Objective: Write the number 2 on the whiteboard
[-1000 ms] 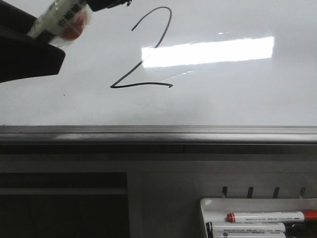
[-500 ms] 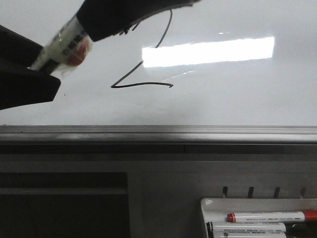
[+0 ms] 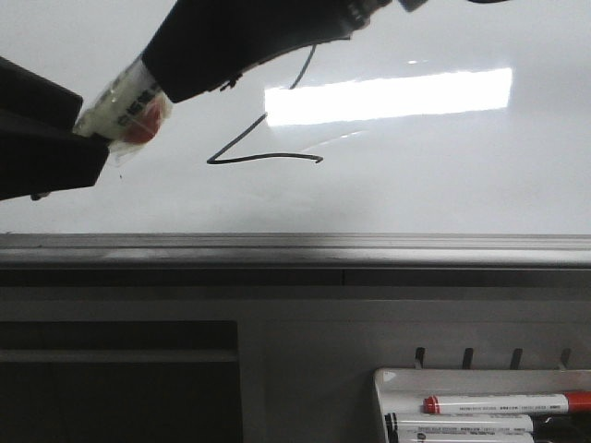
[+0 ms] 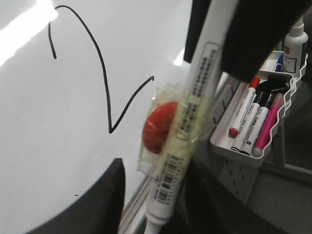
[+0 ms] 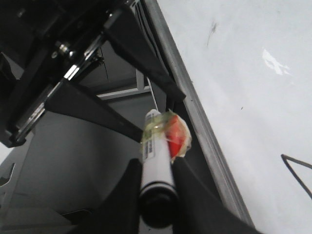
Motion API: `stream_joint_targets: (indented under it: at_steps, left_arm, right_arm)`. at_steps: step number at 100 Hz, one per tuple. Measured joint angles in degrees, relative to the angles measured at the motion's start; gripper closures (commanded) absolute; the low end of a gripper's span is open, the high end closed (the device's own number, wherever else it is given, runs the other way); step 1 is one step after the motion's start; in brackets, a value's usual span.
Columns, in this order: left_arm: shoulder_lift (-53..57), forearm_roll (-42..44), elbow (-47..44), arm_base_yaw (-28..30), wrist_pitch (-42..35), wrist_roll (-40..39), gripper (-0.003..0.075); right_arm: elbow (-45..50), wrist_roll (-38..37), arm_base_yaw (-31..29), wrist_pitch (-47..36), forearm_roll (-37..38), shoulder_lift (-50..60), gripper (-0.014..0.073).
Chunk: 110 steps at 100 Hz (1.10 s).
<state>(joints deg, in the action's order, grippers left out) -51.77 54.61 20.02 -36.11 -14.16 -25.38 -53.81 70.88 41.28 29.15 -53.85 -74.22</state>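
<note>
The number 2 (image 3: pixel 268 148) sits drawn on the whiteboard (image 3: pixel 443 175), left of the bright reflection, its top curve hidden behind my right arm in the front view. My right gripper (image 5: pixel 155 183) is clamped on a white marker (image 5: pixel 156 151) with a red blob (image 5: pixel 175 137) taped to it. My left gripper (image 3: pixel 55 148) is at the marker's other end, jaw state unclear. Marker tray (image 3: pixel 380 397) below holds pens

Top curve of number 2 (image 3: pixel 263 148) hidden behind right gripper (image 3: pixel 162 78), upper centre, front view. Tray (image 3: pixel 380 392) w/ markers (image 3: pixel 503 403) cut off at lower-right edge. Marker label (image 4: pixel 197 95) text too blurred to read.
</note>
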Motion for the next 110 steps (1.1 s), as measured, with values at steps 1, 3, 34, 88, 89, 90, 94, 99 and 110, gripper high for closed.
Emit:
stream_joint_targets:
  at_steps: [1,3,34,88,89,90,94,99,110]
  left_arm:
    - [0.00,0.10,0.00,-0.12,0.00,0.00,0.0623]
    - [0.00,0.19,0.00,-0.12,-0.04,0.00,0.0653]
    - [0.00,2.26,-0.07,-0.43,-0.42,1.05,0.0741]
    - [0.00,0.06,-0.07,-0.43,0.31,0.18,0.0741]
    - [0.00,-0.44,-0.07,-0.43,0.30,0.18,0.0741]
    - [0.00,-0.72,-0.07,-0.43,0.30,0.18,0.0741]
    - [0.00,-3.19,-0.07,-0.43,0.69,0.18,0.0741]
    - [0.00,-7.44,-0.07,-0.30,1.38,0.18,0.0741]
    - [0.00,-21.12,-0.07,0.41,2.17,0.10,0.0741]
  right_arm:
    - [0.00,0.00,0.00,0.00,0.00,0.00,0.0662]
    - [0.00,0.00,0.00,-0.13,0.00,0.00,0.0662]
    - [-0.13,0.00,0.00,-0.55,-0.35,0.00,0.0662]
    - [-0.76,-0.23,0.13,-5.78,-1.22,0.24,-0.0027]
    - [-0.76,-0.23,0.15,-6.36,-1.22,0.22,-0.0027]
    - [-0.76,-0.23,0.15,-6.96,-1.22,0.38,-0.0025]
    - [-0.76,-0.23,0.25,-11.01,-1.22,1.06,-0.0020]
    - [-0.76,-0.23,0.25,-16.15,-1.36,2.30,-0.0010]
    - [-0.81,-0.23,0.25,-25.83,-1.90,6.50,0.0012]
